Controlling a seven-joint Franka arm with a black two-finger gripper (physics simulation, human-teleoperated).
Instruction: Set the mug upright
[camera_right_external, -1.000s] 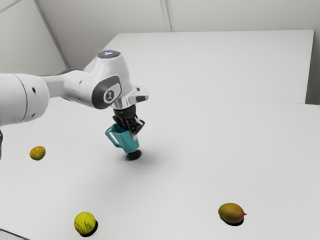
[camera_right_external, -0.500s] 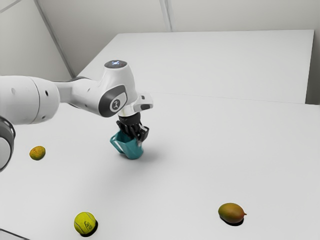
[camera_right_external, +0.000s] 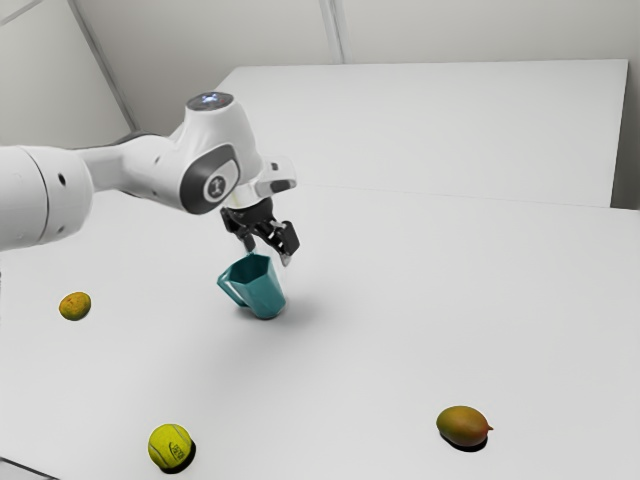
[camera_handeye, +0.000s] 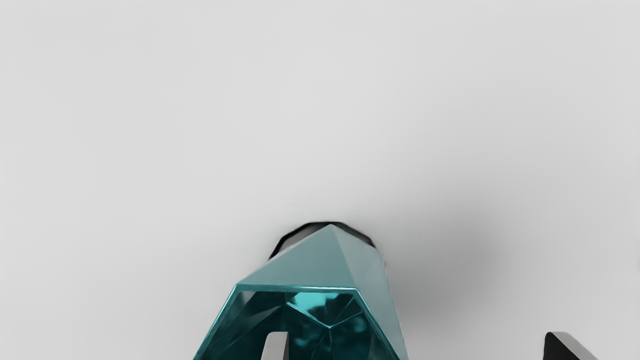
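- As for the teal mug (camera_right_external: 262, 290): stands mouth up on the white table (camera_right_external: 400, 300), well in from the edges, just as the task wants.
- Rests on the flat base, so seems to need no grip for balance; leans a little in the exterior view, probably only from the camera's slant.
- Looks glossy and faceted, with an angular rim (camera_handeye: 297, 287), dark inside and paler on the outer walls; carries a handle (camera_right_external: 231, 294) toward the exterior view's left.
- Just above, in the case of the black gripper (camera_right_external: 268, 253): hangs with fingers spread wide, pinching nothing; in the wrist view, puts one fingertip over the mouth and the other well beside the mug, so leaves it free.
- Further out, for the tennis ball (camera_right_external: 168, 446): lies near the table edge crossing the exterior view's lower left corner.
- For the yellow fruit (camera_right_external: 75, 306): lies well apart from the mug, toward the exterior view's left.
- For the mango (camera_right_external: 462, 425): lies well apart too, toward the exterior view's lower right.
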